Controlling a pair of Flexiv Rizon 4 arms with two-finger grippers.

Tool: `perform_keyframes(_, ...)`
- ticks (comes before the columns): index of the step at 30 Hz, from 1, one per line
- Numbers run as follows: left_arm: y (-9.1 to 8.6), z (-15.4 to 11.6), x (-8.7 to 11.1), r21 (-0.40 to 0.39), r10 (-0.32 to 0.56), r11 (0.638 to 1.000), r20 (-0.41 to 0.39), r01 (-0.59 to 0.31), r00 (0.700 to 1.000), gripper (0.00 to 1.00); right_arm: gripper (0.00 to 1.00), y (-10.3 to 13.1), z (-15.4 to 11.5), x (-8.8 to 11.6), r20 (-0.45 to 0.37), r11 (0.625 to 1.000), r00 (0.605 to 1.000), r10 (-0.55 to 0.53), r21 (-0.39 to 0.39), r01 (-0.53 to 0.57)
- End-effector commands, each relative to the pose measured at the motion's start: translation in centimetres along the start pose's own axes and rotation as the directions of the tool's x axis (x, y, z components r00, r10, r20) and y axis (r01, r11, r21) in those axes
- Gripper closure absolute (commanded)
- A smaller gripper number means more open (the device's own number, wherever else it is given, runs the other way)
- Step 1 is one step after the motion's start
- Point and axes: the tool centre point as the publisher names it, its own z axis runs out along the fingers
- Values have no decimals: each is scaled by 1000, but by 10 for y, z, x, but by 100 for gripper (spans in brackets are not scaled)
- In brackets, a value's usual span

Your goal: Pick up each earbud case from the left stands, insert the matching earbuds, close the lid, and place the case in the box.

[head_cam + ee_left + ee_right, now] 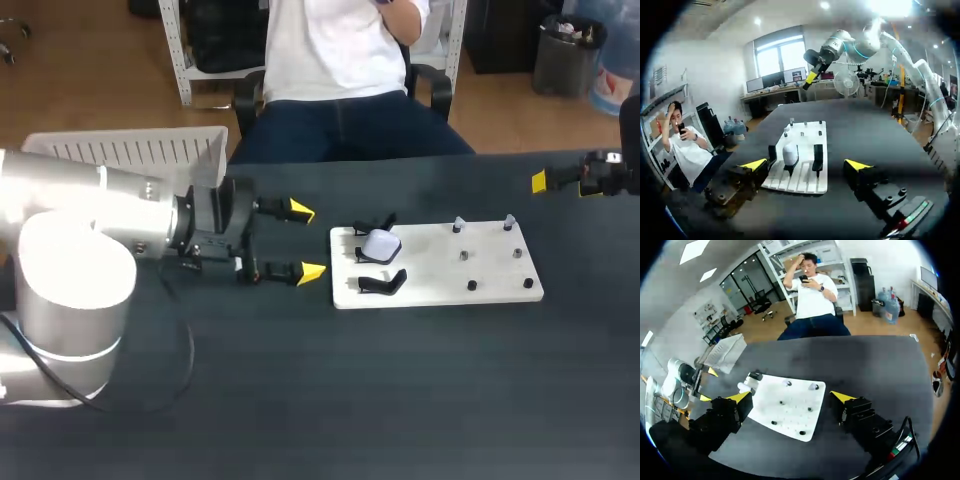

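Over the dark table, the left gripper hovered spread just left of the white earbud case, likely needing to straddle it squarely before pinching.

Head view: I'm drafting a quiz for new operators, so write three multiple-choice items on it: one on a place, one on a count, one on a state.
1. Where is the white earbud case?
A. in the box
B. on the middle stand of the white board
C. flat on the table

2. How many black stands are at the board's left end?
A. one
B. five
C. three

3. How is the left gripper?
A. open and empty
B. shut on the case
C. shut on an earbud

Answers: 1 B, the case rests on the middle stand. 2 C, three stands form a row there. 3 A, its yellow tips are apart beside the board, with nothing between them.
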Motion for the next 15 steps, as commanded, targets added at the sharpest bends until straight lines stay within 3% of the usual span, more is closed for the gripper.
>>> perform_keyframes(1,3,26,0,35,-1,999,-80,4,997,0,0,0,0,0,-1,1000,1000,-1,1,1)
perform_keyframes(15,3,26,0,35,-1,999,-80,4,997,0,0,0,0,0,-1,1000,1000,-1,1,1)
